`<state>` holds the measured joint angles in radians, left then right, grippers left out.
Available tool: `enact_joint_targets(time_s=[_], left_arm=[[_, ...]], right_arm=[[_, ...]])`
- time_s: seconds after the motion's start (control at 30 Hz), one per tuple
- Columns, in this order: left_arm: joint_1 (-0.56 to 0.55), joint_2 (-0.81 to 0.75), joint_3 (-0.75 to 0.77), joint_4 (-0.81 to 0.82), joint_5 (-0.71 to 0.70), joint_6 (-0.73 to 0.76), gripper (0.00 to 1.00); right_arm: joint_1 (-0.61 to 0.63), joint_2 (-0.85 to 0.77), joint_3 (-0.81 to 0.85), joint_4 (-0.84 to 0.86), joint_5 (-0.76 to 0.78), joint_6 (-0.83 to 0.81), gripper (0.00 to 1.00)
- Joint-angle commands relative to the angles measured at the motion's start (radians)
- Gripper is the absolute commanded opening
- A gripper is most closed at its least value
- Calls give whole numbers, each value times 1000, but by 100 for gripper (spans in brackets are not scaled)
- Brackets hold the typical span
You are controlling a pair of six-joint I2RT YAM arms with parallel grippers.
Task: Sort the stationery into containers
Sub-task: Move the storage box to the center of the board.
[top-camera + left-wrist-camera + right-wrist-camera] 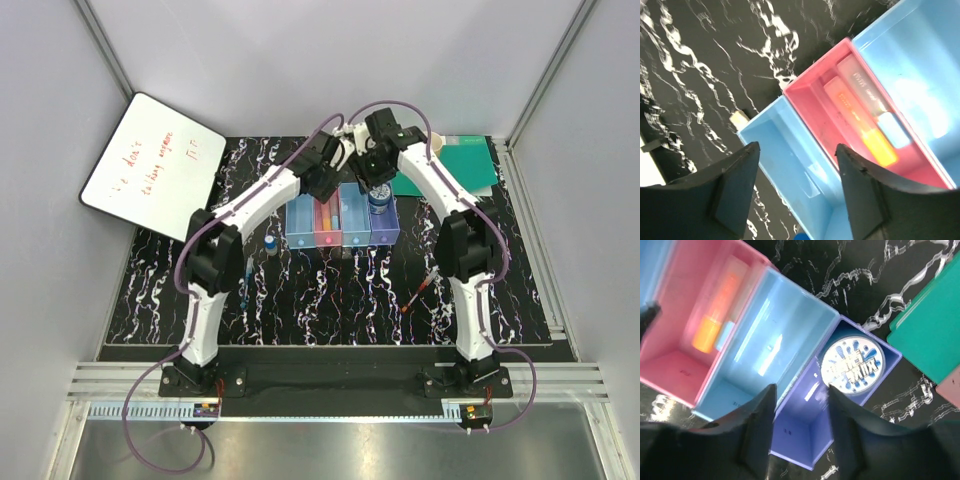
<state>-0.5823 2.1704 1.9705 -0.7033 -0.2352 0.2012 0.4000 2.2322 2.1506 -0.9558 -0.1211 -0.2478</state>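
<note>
hovering over the trays, left pincer spread, right pincer spread, tin in purple tray, pink tray's markers blurred

Whiteboard, red writing, at my far left. Green folder far right on black marbled table; pink block just beside it.

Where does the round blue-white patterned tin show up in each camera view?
Top external: the round blue-white patterned tin lies at the far end of the purple translucent tray, the rightmost of the row.
Left wrist: not in it.
Right wrist: the tin sits right of centre, at the purple tray's upper-right end.
Shared landmark: the pink translucent tray holding an orange marker.
</note>
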Motion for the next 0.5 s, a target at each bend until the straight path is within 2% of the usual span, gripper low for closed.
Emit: enact_joint_targets(time_s=[0.0, 0.07, 0.1, 0.2, 0.3, 0.33, 0.47], left_arm=[[-45, -184, -45, 88, -25, 14, 75], [-33, -227, -108, 85, -100, -2, 88], [-25, -234, -130, 85, -127, -6, 88], [28, -232, -193, 85, -208, -43, 90], [123, -184, -177, 44, -181, -126, 91], [175, -150, -144, 31, -135, -182, 91], [260, -60, -49, -1, -21, -272, 89]], right_arm=[[19, -89, 14, 3, 17, -34, 60], [17, -127, 11, -6, 27, -42, 66], [17, -140, 9, -9, 34, -47, 76], [17, -192, 0, -18, 58, -71, 83], [17, -229, 9, -35, 87, -97, 84], [19, -242, 20, -43, 101, -99, 84], [17, -276, 20, -55, 115, -96, 84]])
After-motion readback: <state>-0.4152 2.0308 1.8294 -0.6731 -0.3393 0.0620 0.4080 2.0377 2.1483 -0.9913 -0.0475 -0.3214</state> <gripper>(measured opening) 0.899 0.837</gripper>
